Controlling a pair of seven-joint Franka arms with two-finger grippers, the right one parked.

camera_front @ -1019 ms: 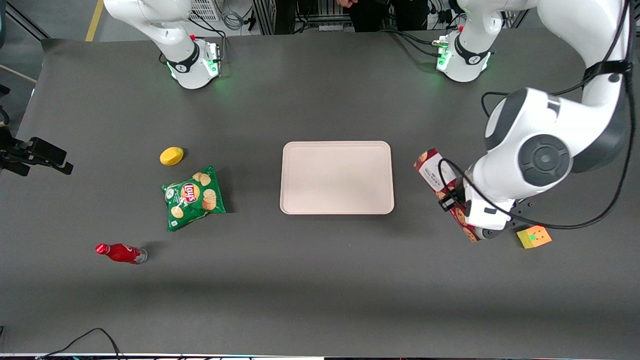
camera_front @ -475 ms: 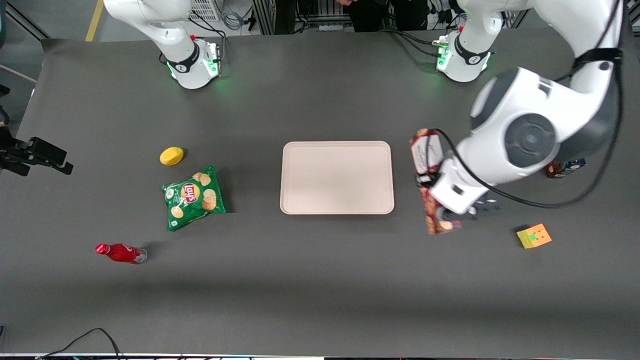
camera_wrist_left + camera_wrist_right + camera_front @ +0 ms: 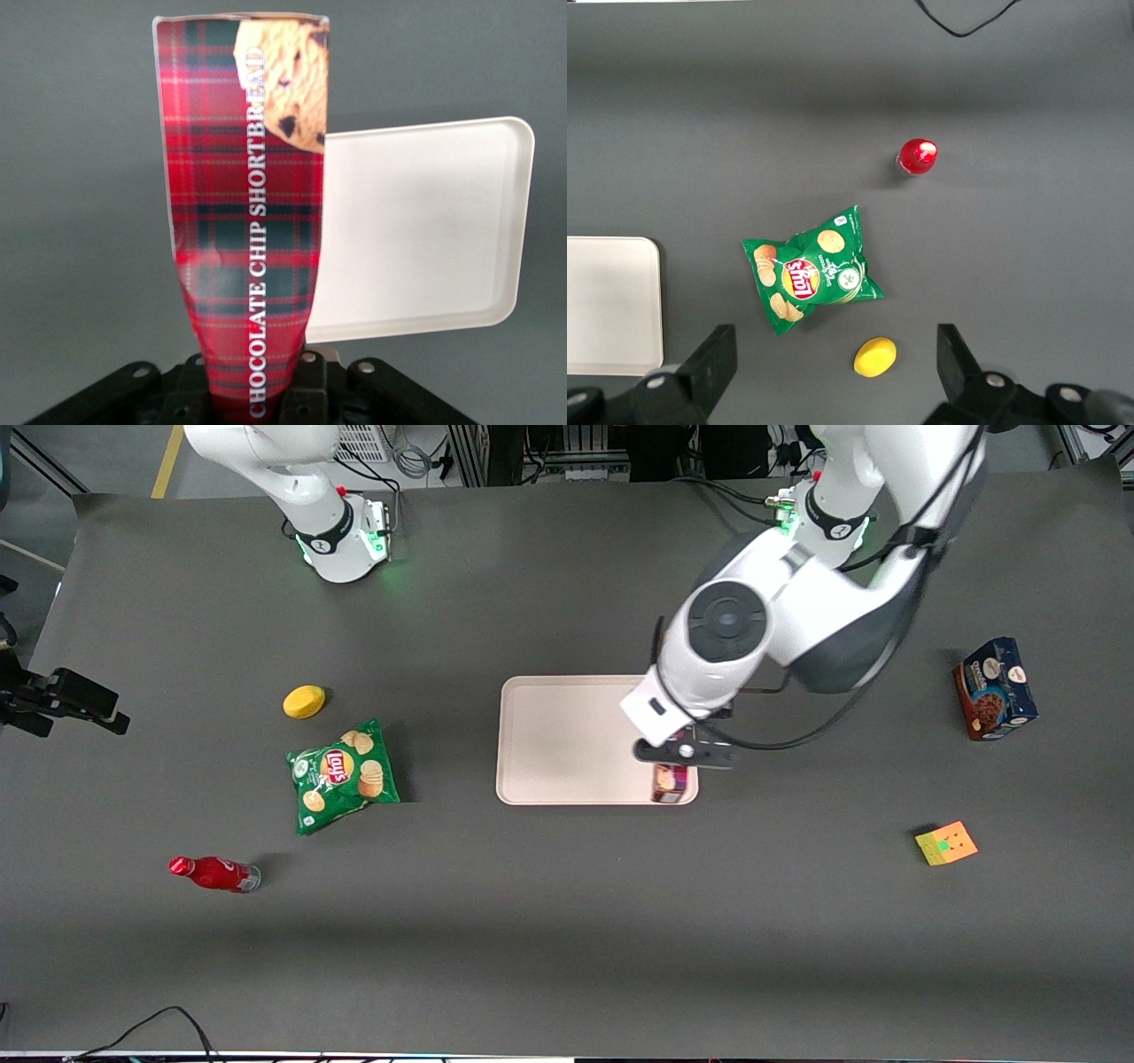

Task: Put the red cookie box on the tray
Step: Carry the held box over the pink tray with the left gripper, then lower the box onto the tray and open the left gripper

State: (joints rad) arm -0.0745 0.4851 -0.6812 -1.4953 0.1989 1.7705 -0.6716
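The gripper (image 3: 680,766) is clamped around the middle of the red cookie box (image 3: 248,221), holding it above the tray (image 3: 567,735), just right of frame centre in the front view. The box's long axis seems to run along the tray's edge nearest the working arm, so lowering it should land it just inside the rim.

"CHOCOLATE CHIP SHORTBREAD" along the red cookie box (image 3: 252,230) in the hand (image 3: 266,398); "Lay's" on the green chip bag (image 3: 342,774).

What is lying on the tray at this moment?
The tray shows only bare surface. The claw, shut on the red cookie box, hangs above its edge toward the working arm; the arm covers that strip.
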